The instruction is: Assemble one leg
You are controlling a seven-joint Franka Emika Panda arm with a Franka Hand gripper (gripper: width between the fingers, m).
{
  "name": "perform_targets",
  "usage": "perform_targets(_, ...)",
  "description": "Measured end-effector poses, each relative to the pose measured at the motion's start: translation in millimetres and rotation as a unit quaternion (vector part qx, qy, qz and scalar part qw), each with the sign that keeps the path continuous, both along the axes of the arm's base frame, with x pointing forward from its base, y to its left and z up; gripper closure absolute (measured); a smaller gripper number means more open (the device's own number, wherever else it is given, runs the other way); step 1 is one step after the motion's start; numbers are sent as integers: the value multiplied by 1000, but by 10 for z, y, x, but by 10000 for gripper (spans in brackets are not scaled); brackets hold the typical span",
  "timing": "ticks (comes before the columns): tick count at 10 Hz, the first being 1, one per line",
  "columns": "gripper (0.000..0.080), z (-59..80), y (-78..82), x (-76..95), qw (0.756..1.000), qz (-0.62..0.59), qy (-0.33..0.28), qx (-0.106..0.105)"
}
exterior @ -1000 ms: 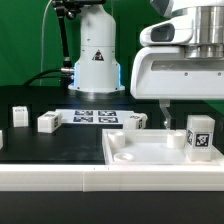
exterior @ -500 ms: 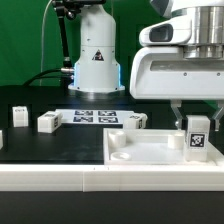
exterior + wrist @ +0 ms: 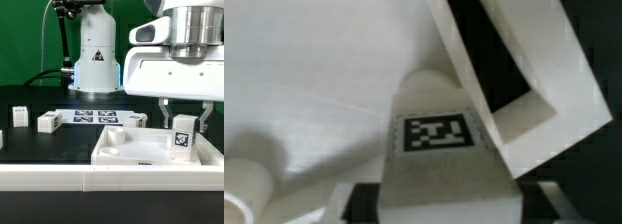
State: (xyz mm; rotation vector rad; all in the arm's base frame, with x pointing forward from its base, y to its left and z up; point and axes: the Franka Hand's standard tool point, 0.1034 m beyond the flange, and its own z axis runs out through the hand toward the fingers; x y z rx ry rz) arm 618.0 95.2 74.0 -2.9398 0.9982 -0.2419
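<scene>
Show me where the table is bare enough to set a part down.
Free: the black table in front of the loose legs, to the exterior view's left of the panel. Crowded: the back row beside the marker board, and the panel, where the gripper holds a leg.

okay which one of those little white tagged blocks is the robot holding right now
The small chunky white plastic leg between the gripper jaws, over the large flat white square panel. The other white tagged blocks sit loose on the black table.
</scene>
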Motion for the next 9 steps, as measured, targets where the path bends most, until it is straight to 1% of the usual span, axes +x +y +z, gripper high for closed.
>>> perform_targets(3,492,-2,-99,-47,997,-83,-5,-9)
perform_targets(4,492,-2,-136,-55,995,-95,-3,-9)
perform_targets(6,492,-3,-140,-54,996,-90,-3,-10)
perform_targets(7,306,-3,-141,-54,996,-90,-3,-10)
perform_targets(8,197,-3,-141,-54,996,-90,-3,-10)
perform_targets(9,197,-3,-141,-54,996,-90,-3,-10)
